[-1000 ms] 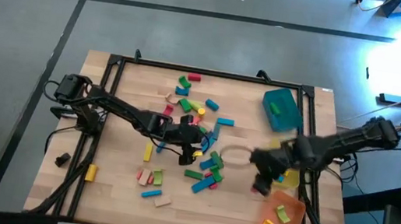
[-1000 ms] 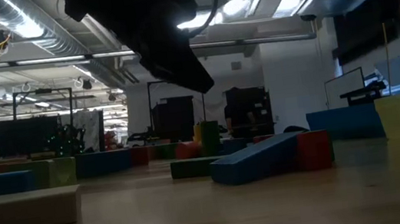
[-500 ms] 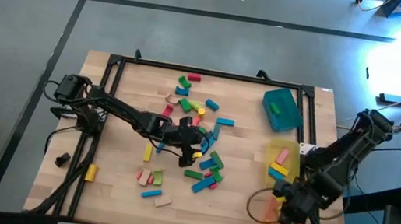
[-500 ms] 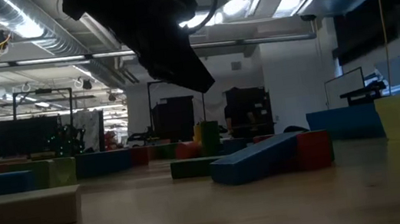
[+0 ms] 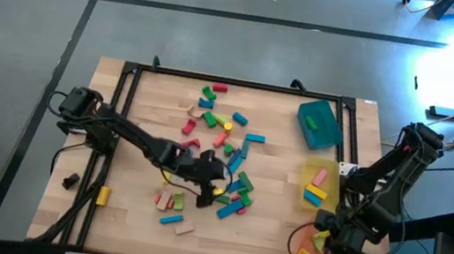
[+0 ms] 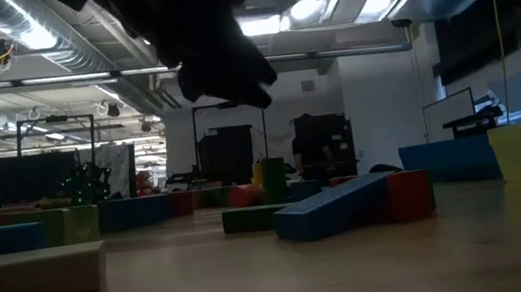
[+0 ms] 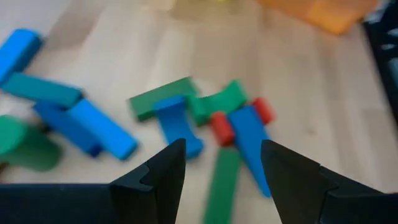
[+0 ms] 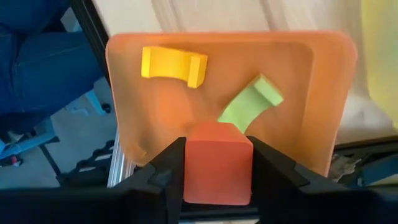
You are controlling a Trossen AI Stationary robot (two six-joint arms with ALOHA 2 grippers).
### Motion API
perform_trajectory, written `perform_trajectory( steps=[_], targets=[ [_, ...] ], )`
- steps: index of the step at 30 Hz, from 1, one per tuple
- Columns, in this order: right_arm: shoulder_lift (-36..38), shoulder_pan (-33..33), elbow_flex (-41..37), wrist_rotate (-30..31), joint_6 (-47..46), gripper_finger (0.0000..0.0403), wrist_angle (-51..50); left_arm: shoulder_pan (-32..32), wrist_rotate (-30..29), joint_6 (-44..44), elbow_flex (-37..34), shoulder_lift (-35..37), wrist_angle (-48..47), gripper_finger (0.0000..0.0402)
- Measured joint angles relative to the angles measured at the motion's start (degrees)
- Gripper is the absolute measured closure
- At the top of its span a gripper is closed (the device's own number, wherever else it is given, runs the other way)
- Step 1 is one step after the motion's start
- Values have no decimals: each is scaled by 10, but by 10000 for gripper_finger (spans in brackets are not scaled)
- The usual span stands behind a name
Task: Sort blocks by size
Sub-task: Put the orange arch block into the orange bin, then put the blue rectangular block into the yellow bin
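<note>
Many coloured wooden blocks [image 5: 221, 157] lie scattered on the middle of the table. My left gripper [image 5: 212, 181] hovers open above a cluster of green, blue and red blocks [image 7: 214, 121], touching none. At the near right corner my right gripper [image 5: 328, 241] is shut on a red cube [image 8: 217, 163] above the orange tray [image 8: 311, 74]. A yellow arch block [image 8: 173, 65] and a green arch block [image 8: 249, 102] lie in that tray. My right gripper pinches the red cube by two opposite side faces [image 8: 194, 165] between its two fingers. The fingers come steeply from above. The cube hangs clear above the orange tray's floor.
A yellow tray [image 5: 321, 170] holding a few blocks and a teal tray [image 5: 318, 124] stand along the right side, beyond the orange one. A black frame [image 5: 242, 83] runs around the table. More blocks [image 5: 173, 208] lie near the front left. A person's legs [image 8: 43, 56] show beside the table.
My right gripper has swung with the red cube from the table's middle right toward the near right corner and now hangs over the orange tray. My left gripper has moved a little toward the near edge, over the block cluster, staying open.
</note>
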State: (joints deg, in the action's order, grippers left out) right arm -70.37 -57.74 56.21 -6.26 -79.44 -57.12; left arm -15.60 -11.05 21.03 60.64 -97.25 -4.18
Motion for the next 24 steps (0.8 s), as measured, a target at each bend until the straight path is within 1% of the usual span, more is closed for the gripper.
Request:
perform_trajectory(
  steps=[4, 8, 11, 14, 18, 24],
  targets=[
    [0, 0, 0, 12, 0, 244, -1, -36, 0, 15, 0, -13, 36, 208],
    [0, 0, 0, 17, 0, 201, -5, -68, -7, 43, 0, -42, 58, 208],
    [0, 0, 0, 20, 0, 170, -5, -86, -36, 57, 0, -65, 68, 208],
    [0, 0, 0, 20, 0, 149, -2, -98, -70, 60, 9, -87, 68, 208],
    [0, 0, 0, 20, 0, 134, 0, -108, -95, 56, 37, -117, 67, 208],
    [0, 0, 0, 40, 1, 133, 1, -123, -152, 12, 89, -166, 59, 208]
  ],
)
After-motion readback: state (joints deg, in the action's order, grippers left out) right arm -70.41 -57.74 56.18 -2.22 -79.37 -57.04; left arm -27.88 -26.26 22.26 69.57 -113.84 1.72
